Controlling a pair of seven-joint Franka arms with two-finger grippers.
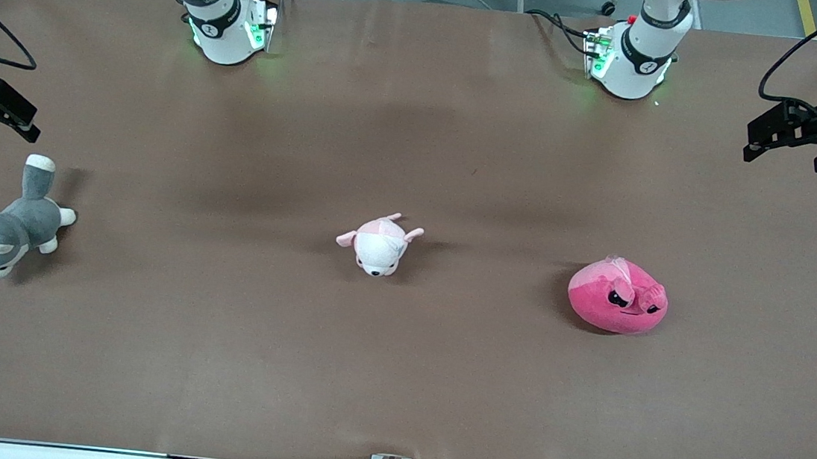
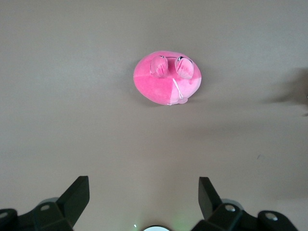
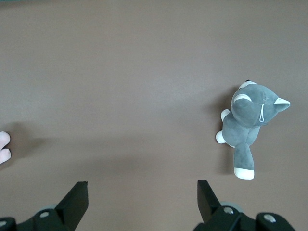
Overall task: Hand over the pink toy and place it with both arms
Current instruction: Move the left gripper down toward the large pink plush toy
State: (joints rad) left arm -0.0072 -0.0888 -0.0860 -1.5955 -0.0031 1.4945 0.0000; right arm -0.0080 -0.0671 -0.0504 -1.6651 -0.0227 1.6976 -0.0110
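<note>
The pink toy (image 1: pixel 618 296), a round hot-pink plush with black eyes, lies on the brown table toward the left arm's end. In the left wrist view the pink toy (image 2: pixel 167 78) sits well away from the jaws. My left gripper (image 1: pixel 758 143) hangs open in the air over the table's edge at that end, with nothing between its fingers (image 2: pixel 77 197). Over the table's edge at the right arm's end, above the grey dog's tail end, my right gripper (image 1: pixel 0 126) stands open and empty too, as its own wrist view shows (image 3: pixel 143 188).
A small pale pink-and-white plush (image 1: pixel 379 244) lies mid-table, its edge just showing in the right wrist view (image 3: pixel 4 147). A grey-and-white plush dog (image 1: pixel 4 228) (image 3: pixel 248 120) lies toward the right arm's end. The arm bases (image 1: pixel 229 25) (image 1: pixel 631 56) stand along the table's back edge.
</note>
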